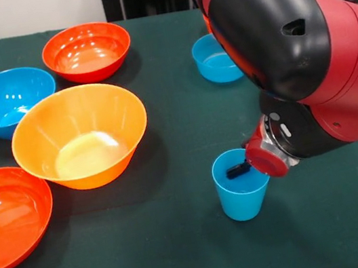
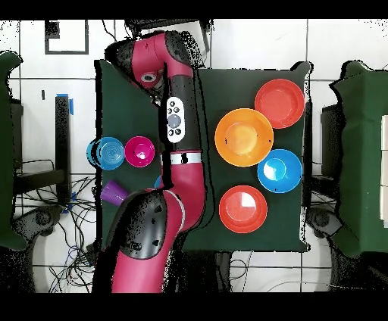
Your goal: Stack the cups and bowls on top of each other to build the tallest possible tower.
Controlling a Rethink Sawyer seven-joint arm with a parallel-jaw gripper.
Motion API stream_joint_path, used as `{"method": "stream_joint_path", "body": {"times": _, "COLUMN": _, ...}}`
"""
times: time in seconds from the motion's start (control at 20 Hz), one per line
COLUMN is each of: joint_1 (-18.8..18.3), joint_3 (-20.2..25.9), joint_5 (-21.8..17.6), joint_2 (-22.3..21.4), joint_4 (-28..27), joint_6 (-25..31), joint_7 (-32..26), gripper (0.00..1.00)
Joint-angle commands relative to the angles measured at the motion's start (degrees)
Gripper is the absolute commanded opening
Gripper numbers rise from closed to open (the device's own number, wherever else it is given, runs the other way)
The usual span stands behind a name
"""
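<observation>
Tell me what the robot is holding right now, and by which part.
It cannot be told for sure. The gripper reaches into the light blue cup at its rim, with a dark tip inside, but a closed grip on the rim is not visible.

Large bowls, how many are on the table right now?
4, by the front view: the far red-orange bowl, the blue bowl at the left, the yellow-orange bowl in the middle, the near red-orange bowl at the left edge. The arm may hide more.

Table [image 1: 186, 256], dark green cloth cover. Floor [image 2: 250, 45], white tile, around it. Cables [image 2: 53, 197], tangled, on floor beside the table.
</observation>
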Motion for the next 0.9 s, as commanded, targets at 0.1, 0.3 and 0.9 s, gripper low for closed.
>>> {"method": "stream_joint_path", "body": {"times": 0.1, "joint_1": 1.3, "joint_3": -3.4, "joint_5": -1.0, "joint_2": -0.6, "joint_4": 2.2, "joint_6": -5.8, "joint_7": 12.1, "gripper": 1.0}}
{"method": "stream_joint_path", "body": {"times": 0.3, "joint_1": 1.8, "joint_3": -2.1, "joint_5": -2.6, "joint_2": -0.8, "joint_4": 1.3, "joint_6": -5.0, "joint_7": 10.3, "gripper": 1.0}}
{"method": "stream_joint_path", "body": {"times": 0.9, "joint_1": 3.2, "joint_3": 0.7, "joint_5": -2.9, "joint_2": -2.1, "joint_4": 0.1, "joint_6": -3.9, "joint_7": 8.6, "gripper": 1.0}}
